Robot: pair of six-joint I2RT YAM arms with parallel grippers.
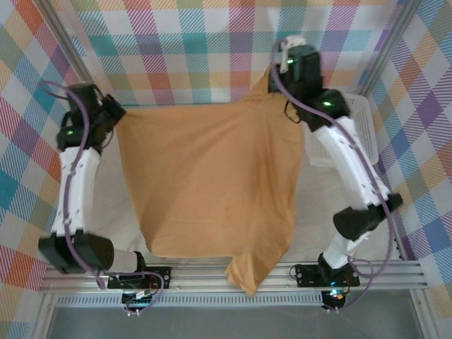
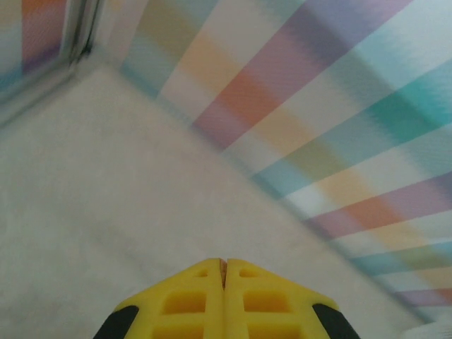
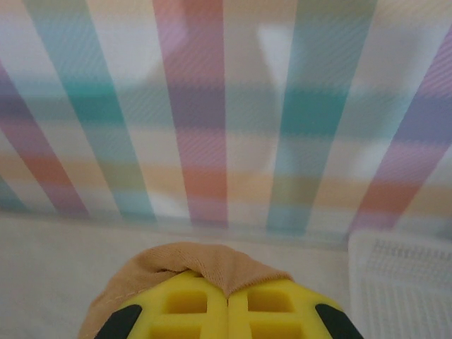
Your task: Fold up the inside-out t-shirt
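The right gripper (image 3: 227, 293) is seen clamped shut, with tan cloth of the inside-out t-shirt (image 3: 180, 263) pinched and draped over its tips. The left gripper (image 2: 224, 265) is closed too, fingers flush. In the top view a shirt corner is pulled taut to it. The shirt is stretched between both grippers and spread over the table (image 1: 109, 205) below them. A white mesh basket (image 3: 402, 282) is noted just right of the right gripper.

Robotics lab test cell: aluminium-profile frame (image 1: 233, 272), plaid cloth backdrop walls (image 1: 212, 49), white covered counter (image 1: 116, 226).
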